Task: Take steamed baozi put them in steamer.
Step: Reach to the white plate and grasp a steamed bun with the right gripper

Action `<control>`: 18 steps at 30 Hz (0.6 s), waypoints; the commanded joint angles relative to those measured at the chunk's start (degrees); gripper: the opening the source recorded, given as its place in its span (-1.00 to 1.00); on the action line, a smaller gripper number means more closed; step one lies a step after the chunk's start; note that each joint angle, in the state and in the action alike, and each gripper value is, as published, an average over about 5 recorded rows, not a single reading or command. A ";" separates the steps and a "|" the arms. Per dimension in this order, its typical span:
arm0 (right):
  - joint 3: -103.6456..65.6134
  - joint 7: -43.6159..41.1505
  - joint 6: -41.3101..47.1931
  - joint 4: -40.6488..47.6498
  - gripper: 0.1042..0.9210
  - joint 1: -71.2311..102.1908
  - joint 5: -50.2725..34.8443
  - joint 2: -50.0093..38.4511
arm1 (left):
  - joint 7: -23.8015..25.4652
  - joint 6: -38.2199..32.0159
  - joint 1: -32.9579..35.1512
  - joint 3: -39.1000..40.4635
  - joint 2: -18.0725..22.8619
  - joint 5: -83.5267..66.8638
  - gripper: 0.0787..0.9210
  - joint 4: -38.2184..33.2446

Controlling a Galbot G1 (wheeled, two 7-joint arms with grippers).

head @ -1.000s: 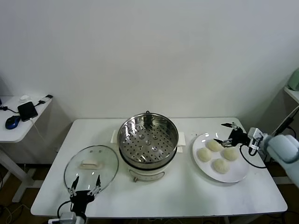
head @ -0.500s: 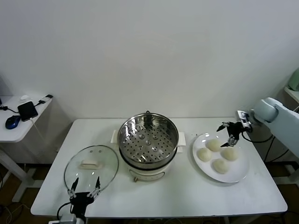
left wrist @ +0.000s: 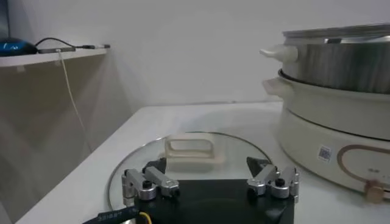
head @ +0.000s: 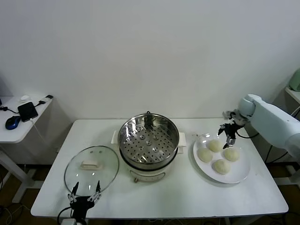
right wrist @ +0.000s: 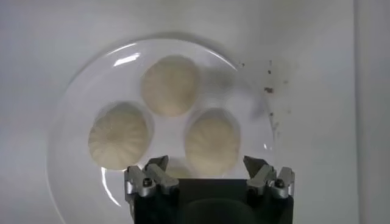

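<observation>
Four cream-white baozi lie on a white plate [head: 236, 174] right of the steamer [head: 148, 140]: one at the left [head: 205, 154], one at the back [head: 215, 145], one at the right [head: 231, 153], one at the front [head: 221, 166]. My right gripper [head: 228, 132] is open and empty, pointing down above the plate's far edge. In the right wrist view it [right wrist: 207, 167] hovers over the plate [right wrist: 79, 91], open above one baozi [right wrist: 212, 141], with three more beyond [right wrist: 171, 85] [right wrist: 119, 139]. The steamer's perforated tray holds nothing. My left gripper [head: 84, 197] is open at the table's front edge.
A glass lid [head: 91, 168] with a white knob lies flat left of the steamer, just beyond the left gripper [left wrist: 210, 173]; the lid [left wrist: 244, 146] and the steamer's wall [left wrist: 341, 73] show in the left wrist view. A side table with a phone [head: 28, 110] stands at far left.
The right arm swung down and back, and its gripper turned from lying sideways to pointing down over the plate's far edge. The left gripper sank slightly toward the front edge.
</observation>
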State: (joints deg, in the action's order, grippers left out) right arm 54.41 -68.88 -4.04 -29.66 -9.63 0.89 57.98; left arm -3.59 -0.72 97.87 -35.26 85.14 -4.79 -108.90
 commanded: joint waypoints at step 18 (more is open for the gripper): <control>-9.93 3.23 -1.05 9.98 0.53 3.48 10.24 6.77 | -0.19 -0.94 0.73 0.28 -0.06 -0.03 0.77 0.07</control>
State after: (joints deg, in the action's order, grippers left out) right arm 46.98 -66.50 -4.97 -21.61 -6.45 8.82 63.18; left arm -3.74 -1.57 98.45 -34.98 85.17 -4.79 -108.73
